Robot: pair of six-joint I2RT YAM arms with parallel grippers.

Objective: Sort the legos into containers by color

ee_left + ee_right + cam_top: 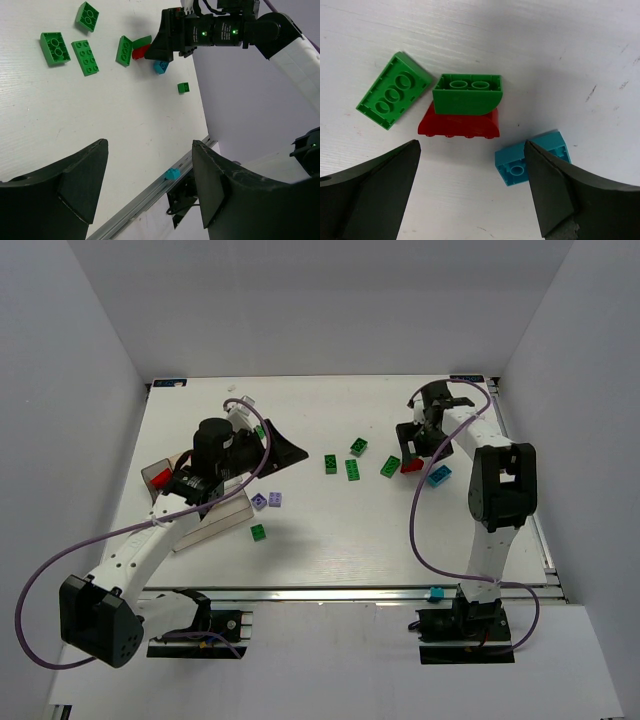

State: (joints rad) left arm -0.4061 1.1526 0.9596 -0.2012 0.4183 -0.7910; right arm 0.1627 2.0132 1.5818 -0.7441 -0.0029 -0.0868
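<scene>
Legos lie loose on the white table: green bricks [352, 469], two light purple ones [266, 501], and a teal one [438, 476]. In the right wrist view a rounded green piece [467, 94] rests against a red piece [459, 124], with a flat green brick [394, 91] to the left and the teal brick [532, 157] by the right finger. My right gripper [470, 195] is open and empty just above them, also seen from above [411, 455]. My left gripper [150, 185] is open and empty, beside the beige container [225, 515], which holds a red brick [160, 478].
A teal brick [435, 594] sits on the metal rail at the table's near edge, also in the left wrist view [172, 173]. A green brick [258, 532] lies near the container. White walls enclose the table on three sides. A small green brick [183, 88] lies near the right arm.
</scene>
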